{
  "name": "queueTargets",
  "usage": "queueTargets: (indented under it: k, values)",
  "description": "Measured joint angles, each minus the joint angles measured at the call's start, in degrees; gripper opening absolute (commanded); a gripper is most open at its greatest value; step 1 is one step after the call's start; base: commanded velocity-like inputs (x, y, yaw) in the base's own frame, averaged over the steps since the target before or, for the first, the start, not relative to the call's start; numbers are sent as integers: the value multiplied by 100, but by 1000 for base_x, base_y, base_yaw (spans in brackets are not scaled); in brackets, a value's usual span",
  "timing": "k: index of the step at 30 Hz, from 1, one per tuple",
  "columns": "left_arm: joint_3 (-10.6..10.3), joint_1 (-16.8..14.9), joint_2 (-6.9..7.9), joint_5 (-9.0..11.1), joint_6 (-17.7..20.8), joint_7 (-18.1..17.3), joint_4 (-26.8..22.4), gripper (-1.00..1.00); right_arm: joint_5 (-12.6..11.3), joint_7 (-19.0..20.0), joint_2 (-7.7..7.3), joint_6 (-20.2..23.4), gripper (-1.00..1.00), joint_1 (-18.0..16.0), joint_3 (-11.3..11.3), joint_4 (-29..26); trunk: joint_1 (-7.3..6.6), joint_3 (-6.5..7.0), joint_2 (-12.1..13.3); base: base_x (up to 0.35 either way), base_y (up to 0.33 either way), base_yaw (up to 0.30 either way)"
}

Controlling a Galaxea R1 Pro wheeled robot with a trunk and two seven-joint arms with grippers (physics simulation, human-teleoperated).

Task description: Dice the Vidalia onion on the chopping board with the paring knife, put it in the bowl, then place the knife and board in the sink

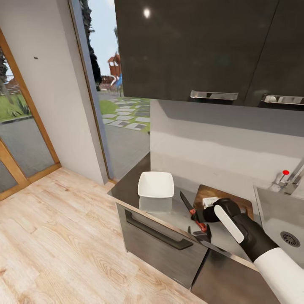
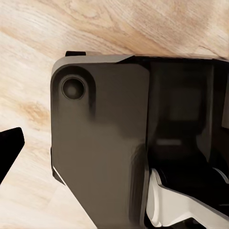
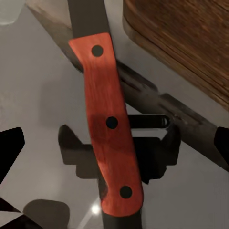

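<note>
Two fingers of your right pincer (image 3: 114, 143) stand spread wide over the knife (image 3: 107, 119), one tip at each side of the red-orange handle and neither touching it, so the pincer is open and holds nothing. The knife lies flat on the grey worktop (image 1: 169, 215), just beside the board (image 1: 242, 204), blade pointing toward the backsplash and the bowl (image 1: 156, 184).

Watch the descent. The handle is thin and lies flush on a smooth slab; if you close too high the pads will likely skate over its top, and if you close off-centre it may pivot and slide toward the worktop's front edge. The wrist view shows the handle running roughly between the fingertips, so check that the fingers close across its width, not along it. The board's edge sits close on one side; a finger could catch it and nudge the board.

The knife has three dark rivets along the handle and a dark, narrow, pointed blade. A pale piece rests on the board behind your wrist in the head view; you cannot tell what it is from here.

Your left pincer's state cannot be told; its camera faces a dark panel above the wooden floor (image 2: 28, 95).
</note>
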Motion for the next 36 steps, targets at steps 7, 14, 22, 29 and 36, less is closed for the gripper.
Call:
queueTargets:
  k: [7, 14, 22, 29, 36]
  values:
    - [0, 0, 0, 0, 0, 0, -4, 100, 0, 0, 15, 0, 100, 0, 102, 0, 0, -24, 0, 0, 0, 0]
    - [0, 0, 0, 0, 0, 0, -3, 100, 1, 0, 16, 0, 100, 0, 167, 0, 0, -55, 0, 0, 0, 0]
    - [0, 0, 0, 0, 0, 0, -3, 100, 1, 0, 16, 0, 100, 0, 158, 0, 0, -88, 0, 0, 0, 0]
    - [-2, 0, 0, 0, 0, 0, -3, 100, 1, 0, 16, 0, 100, 0, 135, 0, 0, -116, -1, 0, 0, 0]
    - [0, 0, 0, 0, 0, 0, 0, 100, 1, 0, 16, 0, 100, 0, 134, 0, 0, -148, -1, 0, 0, 0]
